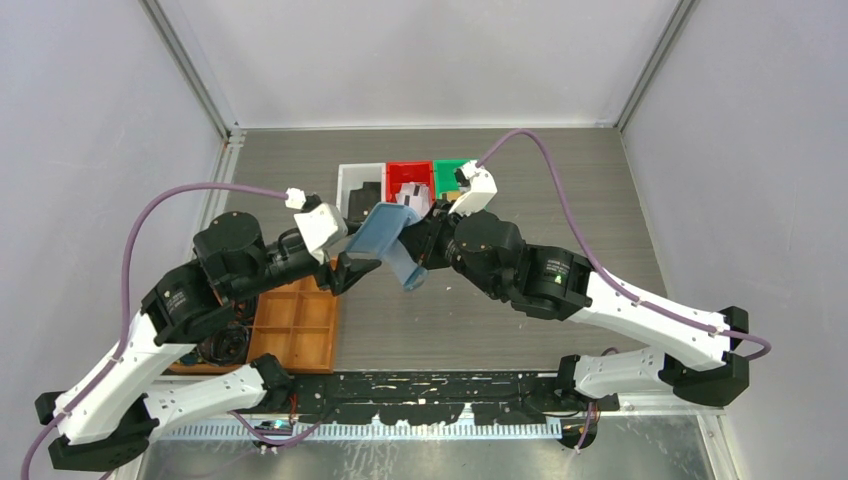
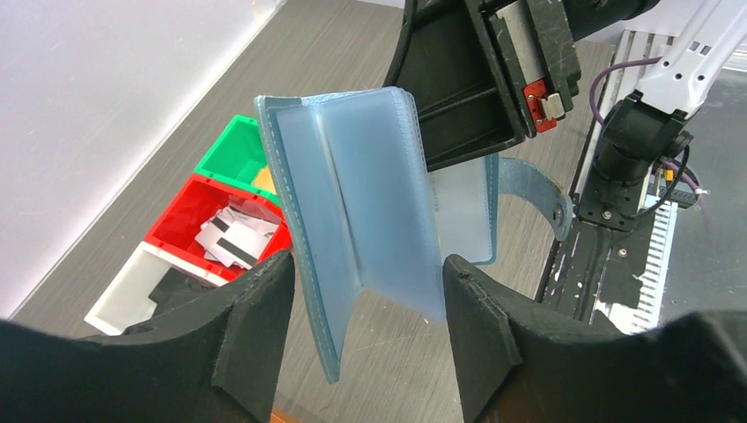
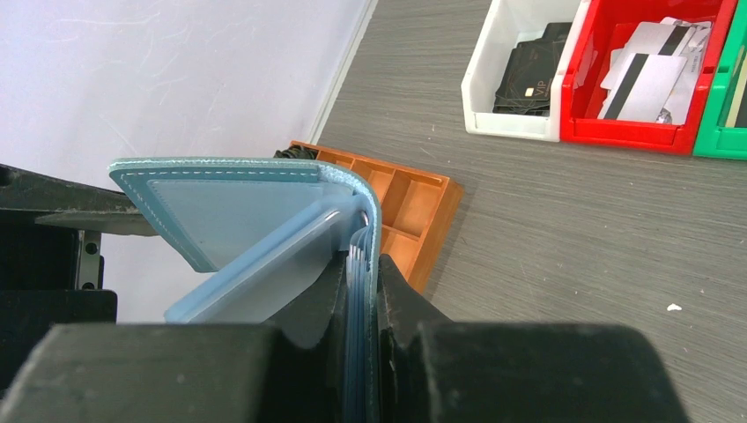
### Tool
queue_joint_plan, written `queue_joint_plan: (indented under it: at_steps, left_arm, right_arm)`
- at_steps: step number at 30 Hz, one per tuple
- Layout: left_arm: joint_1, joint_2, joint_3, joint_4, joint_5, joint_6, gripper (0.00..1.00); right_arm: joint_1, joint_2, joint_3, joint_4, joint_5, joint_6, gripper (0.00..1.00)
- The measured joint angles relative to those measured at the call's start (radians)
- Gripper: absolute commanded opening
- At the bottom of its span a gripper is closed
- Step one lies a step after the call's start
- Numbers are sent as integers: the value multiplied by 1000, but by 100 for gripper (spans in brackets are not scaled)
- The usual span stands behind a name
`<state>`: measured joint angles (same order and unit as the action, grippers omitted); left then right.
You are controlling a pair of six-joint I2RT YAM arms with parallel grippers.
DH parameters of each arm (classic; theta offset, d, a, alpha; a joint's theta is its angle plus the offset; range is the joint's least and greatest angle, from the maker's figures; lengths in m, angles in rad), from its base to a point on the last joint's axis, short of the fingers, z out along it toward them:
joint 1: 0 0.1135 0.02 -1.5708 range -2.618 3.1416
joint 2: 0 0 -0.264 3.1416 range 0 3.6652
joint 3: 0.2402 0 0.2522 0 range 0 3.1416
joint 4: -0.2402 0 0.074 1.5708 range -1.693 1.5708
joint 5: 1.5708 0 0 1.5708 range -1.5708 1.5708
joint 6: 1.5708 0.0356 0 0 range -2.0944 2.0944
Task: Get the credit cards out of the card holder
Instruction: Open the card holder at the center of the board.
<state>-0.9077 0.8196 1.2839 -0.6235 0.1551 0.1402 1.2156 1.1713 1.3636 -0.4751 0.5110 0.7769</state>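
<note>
The light blue card holder [image 1: 388, 240] hangs open in the air over the table middle, its leaves fanned. My right gripper [image 1: 428, 245] is shut on several of its leaves near the spine [image 3: 363, 264]. My left gripper [image 1: 352, 272] is open, its fingers on either side of the holder's lower edge [image 2: 352, 211], close to it. No card shows clearly in the pockets facing me. White cards with dark stripes [image 3: 647, 75] lie in the red bin, a black card [image 3: 528, 75] in the white bin, and a gold-tan card [image 2: 262, 179] in the green bin.
The white bin [image 1: 356, 180], red bin [image 1: 395, 172] and green bin [image 1: 450, 168] stand in a row at the back, just behind the holder. An orange-brown compartment tray [image 1: 300, 325] sits front left under my left arm. Grey walls close in both sides.
</note>
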Motion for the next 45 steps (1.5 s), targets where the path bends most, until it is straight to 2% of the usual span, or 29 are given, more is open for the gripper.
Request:
queue_joint_plan:
  at_steps: [5,10,12,15,20,29,36,45]
  left_arm:
    - [0,1,0,0,40,-12,69]
    - [0,10,0,0,77,-35,65]
    - [0,14,-1,0,71,-32,69]
    - [0,13,-13,10,43,-24,80]
    - [0,17,-17,12,49,-33,84]
    - [0,31,-15,5,56,-24,80]
    - [0,11,-8,-1,75,-32,85]
    - [0,9,23,-27,150,-58,79]
  right_arm:
    - [1,0,-1,12,-18,0,1]
    - [6,0,-1,18,-26,-6,1]
    - [7,0,-1,19,-27,-8,1]
    - [8,0,-1,19,-27,-8,1]
    - [11,20,29,3,-19,-13,1]
    - [27,42,54,-7,-14,-19,1]
    - [27,37,53,-7,-12,-19,1]
    - [32,31,53,-5,-14,-19,1]
